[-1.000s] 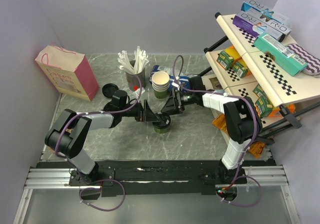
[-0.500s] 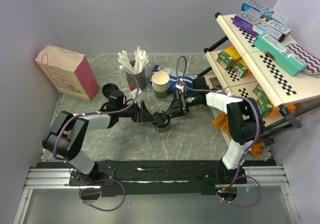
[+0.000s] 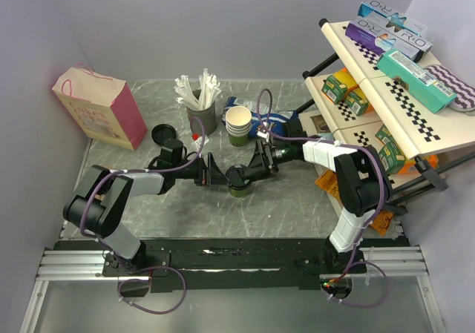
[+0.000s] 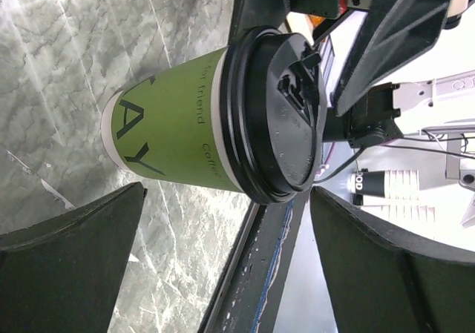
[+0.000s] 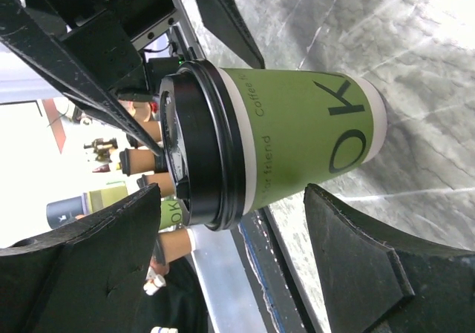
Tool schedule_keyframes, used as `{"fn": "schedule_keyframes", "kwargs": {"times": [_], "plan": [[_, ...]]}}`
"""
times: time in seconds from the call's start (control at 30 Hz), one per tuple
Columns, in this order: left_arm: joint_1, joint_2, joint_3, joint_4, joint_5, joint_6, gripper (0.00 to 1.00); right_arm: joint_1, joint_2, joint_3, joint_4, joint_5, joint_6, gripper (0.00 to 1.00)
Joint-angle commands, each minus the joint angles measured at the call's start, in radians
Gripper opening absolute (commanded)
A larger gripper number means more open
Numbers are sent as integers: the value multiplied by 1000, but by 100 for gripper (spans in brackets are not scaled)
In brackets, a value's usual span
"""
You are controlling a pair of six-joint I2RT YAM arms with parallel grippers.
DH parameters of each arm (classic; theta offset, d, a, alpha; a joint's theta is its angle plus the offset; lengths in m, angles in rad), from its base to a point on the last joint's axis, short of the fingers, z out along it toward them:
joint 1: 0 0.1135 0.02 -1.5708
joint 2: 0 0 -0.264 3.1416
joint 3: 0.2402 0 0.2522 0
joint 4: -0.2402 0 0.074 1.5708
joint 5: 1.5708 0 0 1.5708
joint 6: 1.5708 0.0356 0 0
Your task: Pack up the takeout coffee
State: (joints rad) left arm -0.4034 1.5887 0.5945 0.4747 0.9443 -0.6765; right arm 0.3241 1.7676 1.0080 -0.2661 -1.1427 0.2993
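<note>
Coffee cup (image 3: 237,188) stands upright on the table (image 3: 297,207) with its black lid (image 4: 278,114) seated square, about midway between the two arms. The left claw (image 3: 210,171) faces it from one side and the right claw (image 3: 251,168) from the other, both low and close.

Both wrist views show the same thing: fingers spread wide, with the green wall of the coffee cup in the gap ahead of the tips. Both claws touch the lid, but neither holds anything.

As I judge it, the step in hand is pressing the lid onto the cup with both claws; only one claw should take the grasp that follows. Two closing together would crowd each other and could tip the cup. The left looks the better choice, since the pink paper bag (image 3: 100,107) stands on its side, well apart at the far left. It should slide forward until the fingers lie on either side of the paper wall below the lid rim, then close gently. A hard squeeze could buckle the paper and pop the lid. The cup should stay upright on the way, and the right claw should back off first.
</note>
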Motion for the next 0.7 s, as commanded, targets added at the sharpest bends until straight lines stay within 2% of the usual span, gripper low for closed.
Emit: {"fn": "schedule_keyframes", "kwargs": {"times": [0.0,0.37,0.53,0.67], "plan": [[-2,22,1,45,21,-12,99,10,-25,11,51,-22,15,83],[-2,36,4,18,34,22,99,18,22,23,62,-8,37,82],[9,31,-12,162,102,-67,99,23,62,49,33,6,29,79],[11,27,-30,214,132,-103,99,23,82,66,24,8,29,78]]}}
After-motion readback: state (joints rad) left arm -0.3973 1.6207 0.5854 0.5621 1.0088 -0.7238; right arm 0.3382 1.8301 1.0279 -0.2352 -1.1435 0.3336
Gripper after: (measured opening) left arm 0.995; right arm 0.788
